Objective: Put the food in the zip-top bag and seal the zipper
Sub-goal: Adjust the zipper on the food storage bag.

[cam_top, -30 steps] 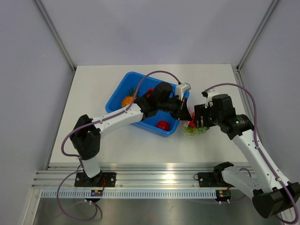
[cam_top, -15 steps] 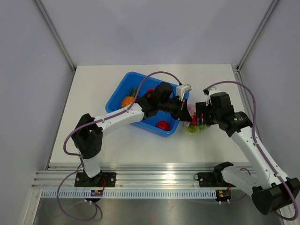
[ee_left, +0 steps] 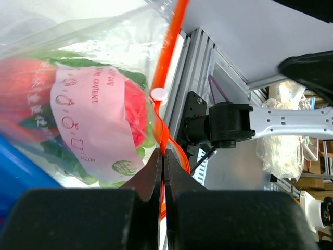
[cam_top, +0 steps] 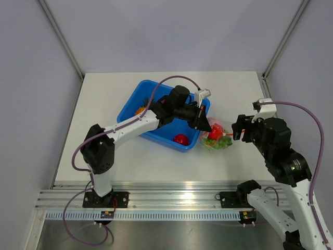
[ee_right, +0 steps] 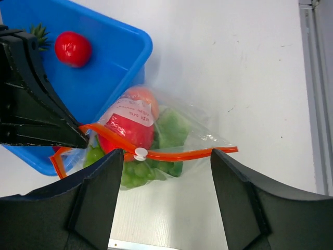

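The zip-top bag lies on the table right of the blue tub, with red fruits and the green cabbage inside. It also shows in the left wrist view and the right wrist view. Its orange-red zipper runs across the mouth with a white slider left of its middle. My left gripper is shut on the zipper's left end. My right gripper is open and empty, raised to the right of the bag, with its fingers straddling the zipper in its own view.
The blue tub stands left of the bag and holds a round red fruit and the pineapple. The tub's corner touches the bag. The table's near edge and metal rail lie in front.
My right gripper has pulled back from the bag to the right and up. The left gripper keeps hold of the zipper end and the bag has stayed in about the same place.
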`<action>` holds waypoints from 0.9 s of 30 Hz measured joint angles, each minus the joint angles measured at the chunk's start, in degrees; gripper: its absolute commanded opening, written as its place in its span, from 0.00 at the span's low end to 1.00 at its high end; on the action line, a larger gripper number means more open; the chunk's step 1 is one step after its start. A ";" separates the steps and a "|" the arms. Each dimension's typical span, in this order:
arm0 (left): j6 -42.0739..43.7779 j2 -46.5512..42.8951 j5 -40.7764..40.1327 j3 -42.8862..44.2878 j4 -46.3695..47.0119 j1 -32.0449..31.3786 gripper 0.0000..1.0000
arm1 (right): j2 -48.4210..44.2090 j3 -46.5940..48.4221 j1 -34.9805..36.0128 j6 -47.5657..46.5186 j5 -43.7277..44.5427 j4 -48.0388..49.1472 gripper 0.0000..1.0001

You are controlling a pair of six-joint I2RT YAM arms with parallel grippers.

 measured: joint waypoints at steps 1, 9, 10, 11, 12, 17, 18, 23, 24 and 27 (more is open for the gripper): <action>0.00 0.13 0.31 0.02 -0.02 0.52 0.00 | -0.63 0.11 0.00 0.48 0.70 -0.20 0.75; 0.04 0.74 1.11 0.02 -0.22 2.29 0.00 | 4.28 1.68 -0.02 17.33 6.25 -5.29 0.77; 0.04 0.74 1.16 0.02 -0.22 2.29 0.00 | 4.55 1.68 -0.02 20.04 6.40 -5.95 0.77; 0.02 0.74 1.22 0.02 -0.17 2.29 0.00 | 4.66 1.68 0.00 22.88 6.49 -6.62 0.73; 0.02 0.74 1.29 0.02 -0.09 2.27 0.00 | 4.48 1.68 -0.02 26.18 6.54 -7.17 0.71; 0.00 0.74 1.31 -0.07 0.22 2.21 0.00 | -0.74 -2.05 0.00 39.43 6.69 -6.47 0.67; -0.02 0.74 1.33 -0.11 0.31 2.21 0.00 | -2.23 -3.67 0.00 41.83 6.99 -6.69 0.68; -0.13 0.74 1.73 -1.49 1.01 2.21 0.00 | -6.71 -10.01 -0.02 51.12 8.07 -6.93 0.71; -0.15 0.74 1.77 -1.66 1.03 2.21 0.00 | -6.73 -10.88 -0.02 52.37 8.07 -6.91 0.71; -0.20 0.74 1.88 -1.95 1.03 2.21 0.00 | -6.25 -12.79 -0.02 55.06 8.15 -6.10 0.74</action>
